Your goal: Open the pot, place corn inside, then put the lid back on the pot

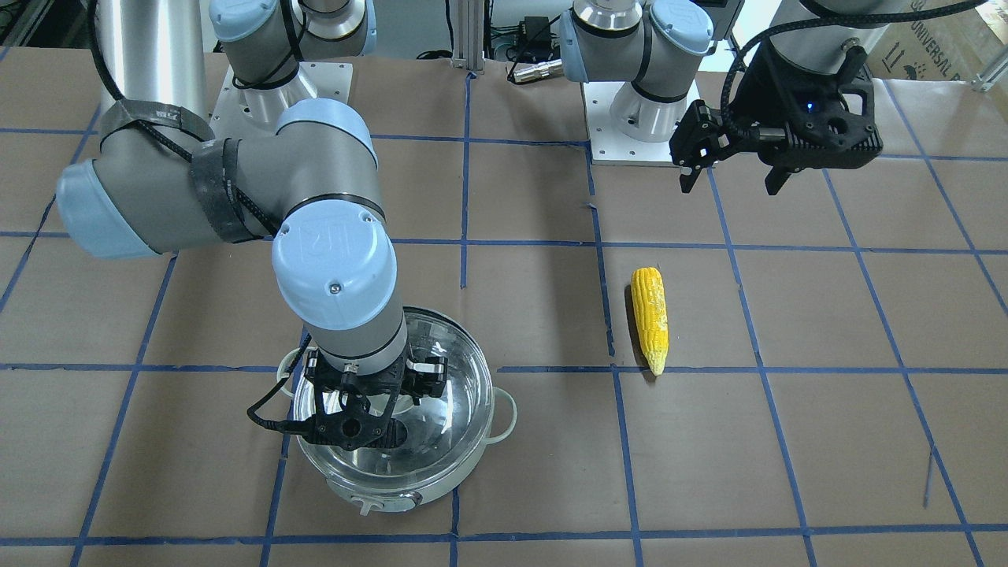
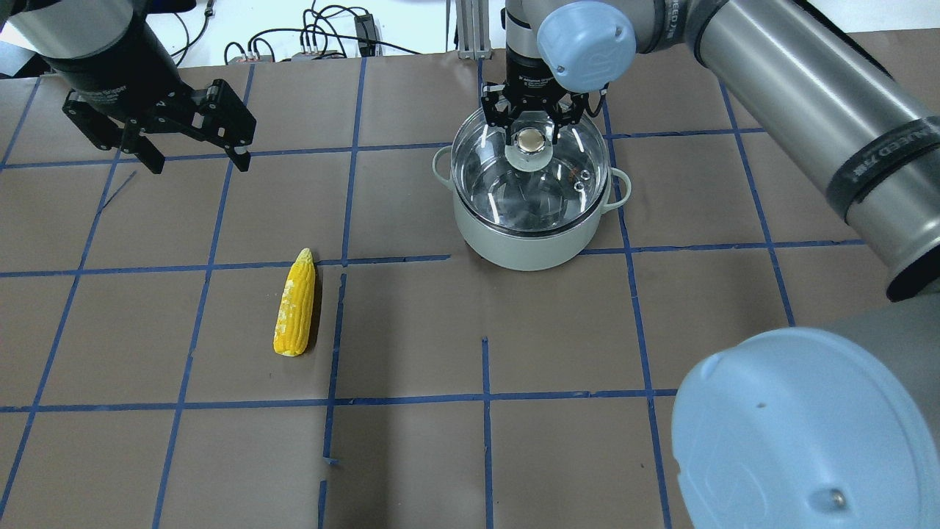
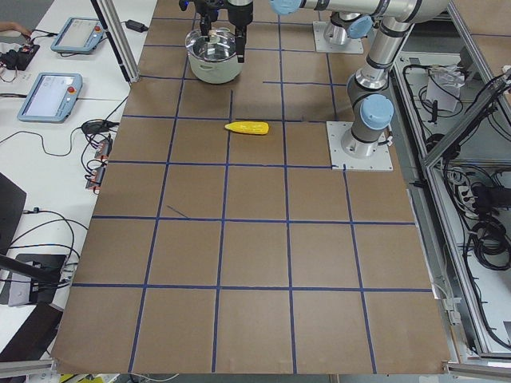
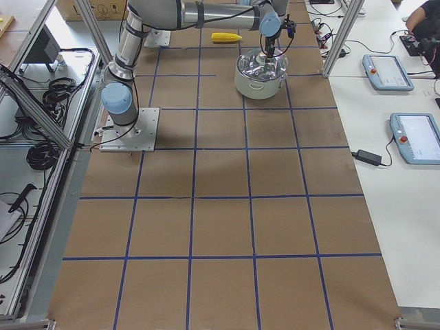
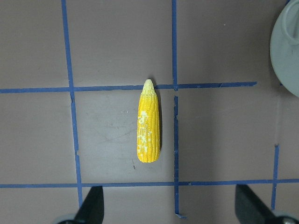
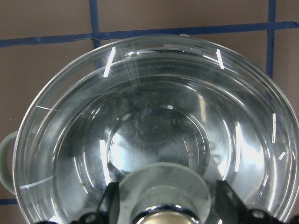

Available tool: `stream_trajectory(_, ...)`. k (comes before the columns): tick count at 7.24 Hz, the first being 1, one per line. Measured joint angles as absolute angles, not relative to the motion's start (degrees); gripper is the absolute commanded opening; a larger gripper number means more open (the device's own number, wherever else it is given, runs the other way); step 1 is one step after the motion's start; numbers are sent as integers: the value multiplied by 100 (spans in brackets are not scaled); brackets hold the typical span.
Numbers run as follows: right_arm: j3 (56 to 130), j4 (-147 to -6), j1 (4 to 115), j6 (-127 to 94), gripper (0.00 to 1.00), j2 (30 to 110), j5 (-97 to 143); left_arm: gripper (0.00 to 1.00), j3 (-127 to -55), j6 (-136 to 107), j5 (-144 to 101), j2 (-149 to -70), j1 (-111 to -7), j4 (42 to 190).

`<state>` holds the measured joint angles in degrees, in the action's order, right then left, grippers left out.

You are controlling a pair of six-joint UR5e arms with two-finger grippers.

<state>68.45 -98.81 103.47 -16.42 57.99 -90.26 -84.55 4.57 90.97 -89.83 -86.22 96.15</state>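
The pot (image 2: pixel 523 248) stands on the table with the clear glass lid (image 2: pixel 532 187) on it. My right gripper (image 2: pixel 530 132) is directly over the lid's beige knob (image 2: pixel 530 140), its fingers open on either side of the knob. The right wrist view shows the lid (image 6: pixel 154 121) and the knob (image 6: pixel 161 218) between the spread fingers (image 6: pixel 110 199). The yellow corn (image 2: pixel 295 312) lies on the table to the left of the pot, and it also shows in the left wrist view (image 5: pixel 148 123). My left gripper (image 2: pixel 197 156) hangs open and empty above the table beyond the corn.
Brown paper with a blue tape grid covers the table (image 2: pixel 411 353). The two arm base plates (image 1: pixel 622 134) are at the robot's side. Tablets and cables (image 3: pixel 52 96) lie on a side bench off the table.
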Motion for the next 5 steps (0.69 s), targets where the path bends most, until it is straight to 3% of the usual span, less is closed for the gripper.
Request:
stream_trajectory(1, 6838, -9791, 10351, -1658, 39, 5800, -9026, 100, -8455, 457, 9097, -8982, -8622, 9615)
stream_trajectory(5, 6720, -9500, 10305, -1647, 38, 5853, -9035, 100, -8455, 457, 9097, -8983, -8622, 9615)
